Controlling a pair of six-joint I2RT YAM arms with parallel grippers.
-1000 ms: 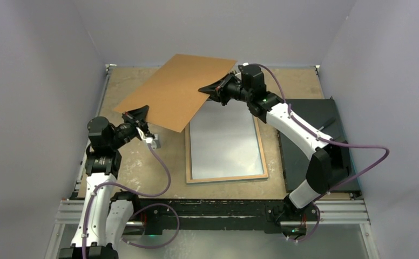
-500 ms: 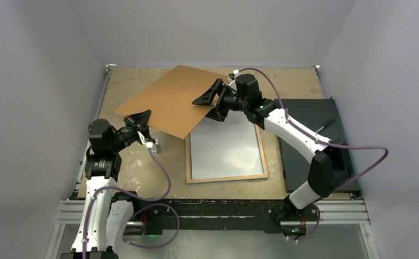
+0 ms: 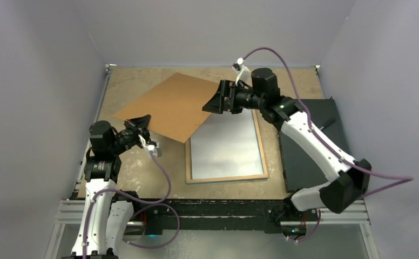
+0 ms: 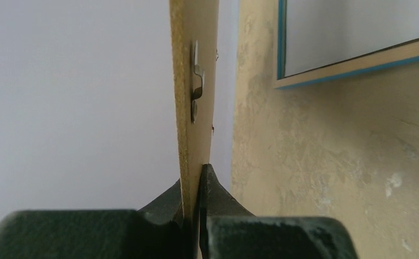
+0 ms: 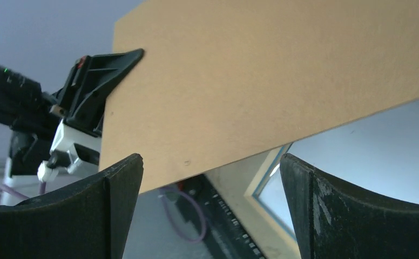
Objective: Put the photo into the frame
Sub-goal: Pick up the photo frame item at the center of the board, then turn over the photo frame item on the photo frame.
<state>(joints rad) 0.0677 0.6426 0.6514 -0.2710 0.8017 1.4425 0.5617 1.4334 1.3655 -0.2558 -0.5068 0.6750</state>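
Top external: frame lies flat on the desk, photo not visible. It looks rigid but breakable, so I'd take it by the wooden rim.
Left wrist: left tool clamps the brown board.
Right wrist: right tool stands apart at its edge.

The top camera is looking down over the whole table. Both wrist cameras are sitting close, sharing the board and frame.

Left arm jaws clamped, right arm jaws wide.
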